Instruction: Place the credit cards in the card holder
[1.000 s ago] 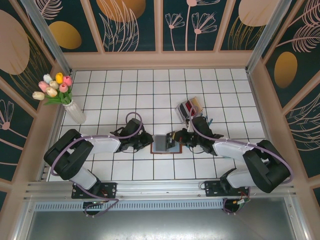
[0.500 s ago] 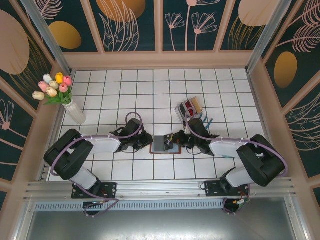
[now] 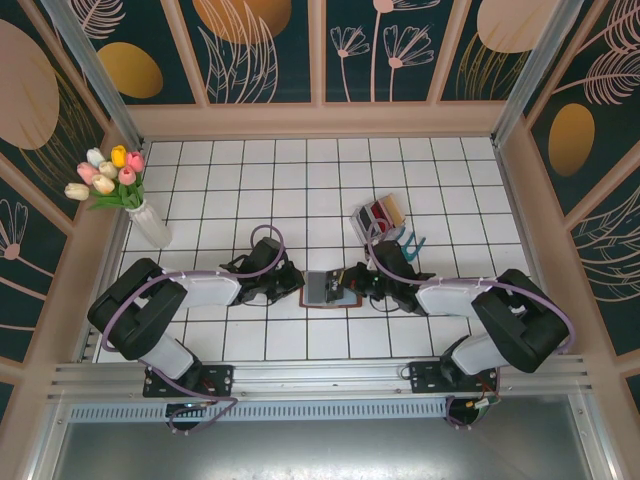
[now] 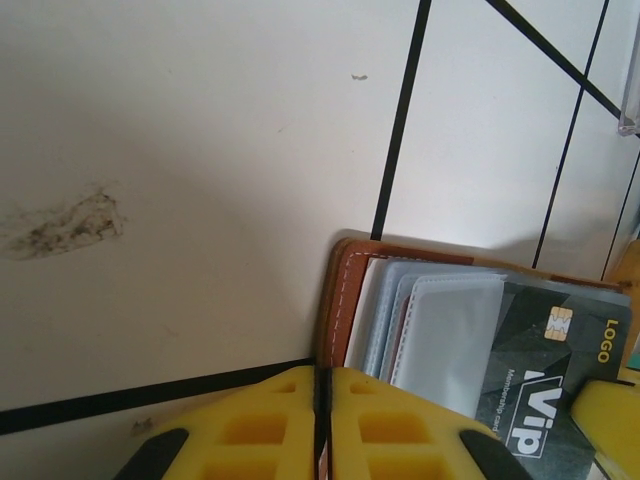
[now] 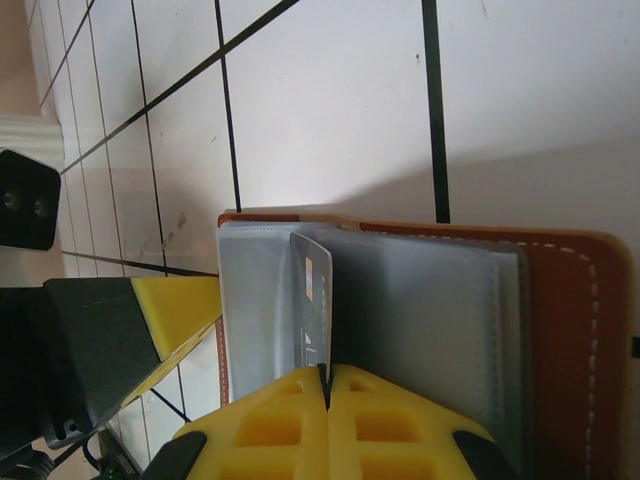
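Observation:
The brown leather card holder (image 3: 326,289) lies open on the tiles between both arms, its clear sleeves (image 5: 430,320) facing up. My left gripper (image 4: 322,375) is closing on the holder's stitched left edge (image 4: 340,300). My right gripper (image 5: 325,375) is shut on a grey credit card (image 5: 314,300), held on edge over the sleeves. In the left wrist view the same grey card (image 4: 555,365) shows its chip and print, lying across the sleeves. More credit cards (image 3: 384,211), red and tan, stand in a clear box behind the right arm.
The clear plastic box (image 3: 372,222) sits on the tiles just behind my right gripper (image 3: 352,281). A white vase of tulips (image 3: 148,222) stands at the far left. My left gripper (image 3: 297,283) rests low at the holder's left side. Wooden walls ring the tiled floor.
My left gripper is closing onto the holder's edge. The right arm has slid a little left, bringing the grey card further over the sleeves.

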`<state>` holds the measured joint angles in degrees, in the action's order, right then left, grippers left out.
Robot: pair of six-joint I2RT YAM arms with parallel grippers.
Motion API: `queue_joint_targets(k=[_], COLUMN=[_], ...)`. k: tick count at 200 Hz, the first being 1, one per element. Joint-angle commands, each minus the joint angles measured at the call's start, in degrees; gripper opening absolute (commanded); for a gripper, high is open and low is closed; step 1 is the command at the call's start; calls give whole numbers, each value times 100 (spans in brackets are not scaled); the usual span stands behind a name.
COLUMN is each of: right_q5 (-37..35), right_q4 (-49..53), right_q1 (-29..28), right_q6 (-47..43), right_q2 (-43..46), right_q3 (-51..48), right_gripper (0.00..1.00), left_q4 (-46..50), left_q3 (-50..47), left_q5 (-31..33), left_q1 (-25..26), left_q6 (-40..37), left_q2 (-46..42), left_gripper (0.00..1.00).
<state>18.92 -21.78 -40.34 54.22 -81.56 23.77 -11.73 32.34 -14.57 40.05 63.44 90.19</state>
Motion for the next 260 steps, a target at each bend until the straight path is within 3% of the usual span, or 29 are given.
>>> queue_joint_targets(k=[1,28,49,100,182,260], right_q5=[32,-248,45,-740,159,139], right_q4=[-128,341,250,720,-28,-498], right_q1=[-130,-100,-65,-155,-244,-394], right_q6=[188,-17,11,308,155,585], right_q2=[-158,88,62,599,-409,-680], right_q3=[-126,-40,-92,-289,-54,90], right_gripper=[0,0,0,0,0,0], left_q4=[-251,-240,-233,-247,-390,-421], left_q3=[-61,-90,-105,-148,-184,-148], left_q5=[-178,-137,-99,-64,-178,-178], left_q1=[26,27,27,23,27,23], left_q6=[46,70,81,116,129,161], left_q2=[95,79,60,20,53,70], left_gripper=[10,8,6,3,1,1])
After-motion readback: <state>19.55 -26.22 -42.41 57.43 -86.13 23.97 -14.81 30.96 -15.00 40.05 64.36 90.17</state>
